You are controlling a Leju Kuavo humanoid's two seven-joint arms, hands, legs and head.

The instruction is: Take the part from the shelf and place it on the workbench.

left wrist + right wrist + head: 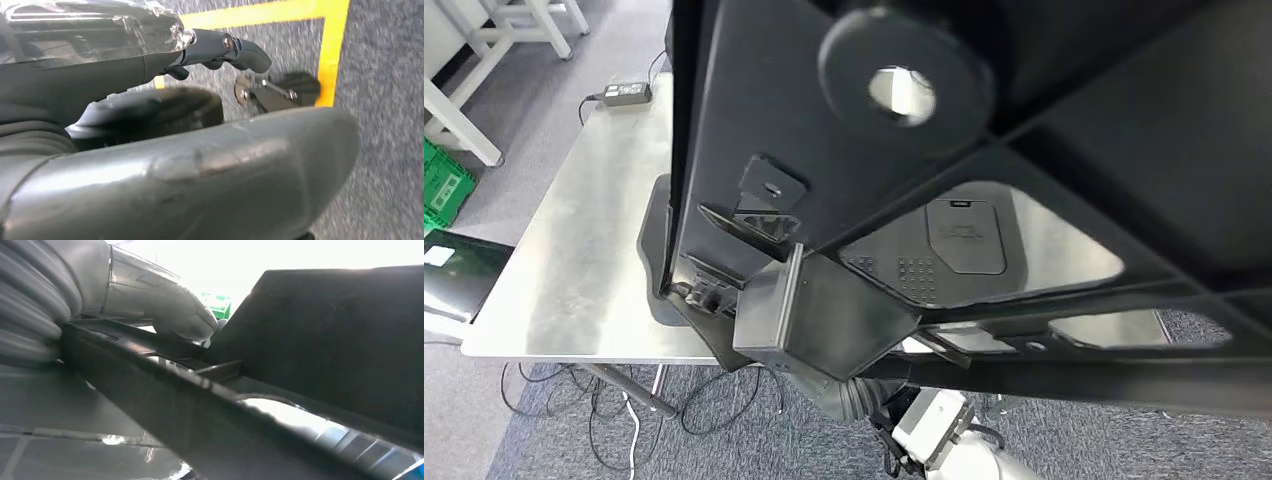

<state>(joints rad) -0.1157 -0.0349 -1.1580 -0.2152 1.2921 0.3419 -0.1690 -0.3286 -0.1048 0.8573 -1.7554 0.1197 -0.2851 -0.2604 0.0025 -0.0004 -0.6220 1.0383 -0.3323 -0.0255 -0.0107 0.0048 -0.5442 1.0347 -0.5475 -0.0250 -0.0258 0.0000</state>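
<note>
The part (1064, 150) is a large black plastic panel with ribs, clips, a round boss with a hole and wide cut-outs. It is held up close over the silver workbench (584, 250), where a second black part (964, 245) lies. No writing can be read on it. The right hand (165, 310) grips the part's edge, thumb pressed on top. The left hand (220, 47) hangs over grey carpet and a yellow floor line (330, 55), fingers open, holding nothing.

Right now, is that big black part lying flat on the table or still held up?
Held up: the black part hangs tilted above the workbench, right hand gripping it.
</note>
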